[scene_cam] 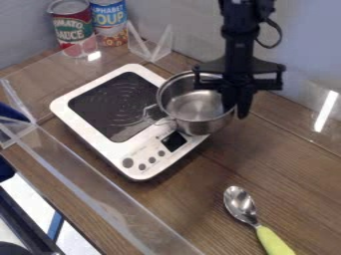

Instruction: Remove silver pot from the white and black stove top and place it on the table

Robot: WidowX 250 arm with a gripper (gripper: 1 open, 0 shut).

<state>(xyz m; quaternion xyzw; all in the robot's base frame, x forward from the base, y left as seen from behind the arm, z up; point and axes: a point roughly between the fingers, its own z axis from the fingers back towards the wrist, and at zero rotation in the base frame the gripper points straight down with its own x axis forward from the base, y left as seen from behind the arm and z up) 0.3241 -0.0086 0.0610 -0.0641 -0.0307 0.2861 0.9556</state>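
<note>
The silver pot [196,110] hangs tilted over the right front corner of the stove top [100,120], partly past its edge and above the table [266,159]. My gripper [241,108] points straight down and is shut on the pot's right rim. The stove's black ringed plate [118,100] is uncovered. The pot's inside looks empty.
Two printed food cans [91,25] stand at the back left. A spoon with a yellow-green handle [253,219] lies near the front right. Clear plastic edging [80,189] runs along the table's left and front sides.
</note>
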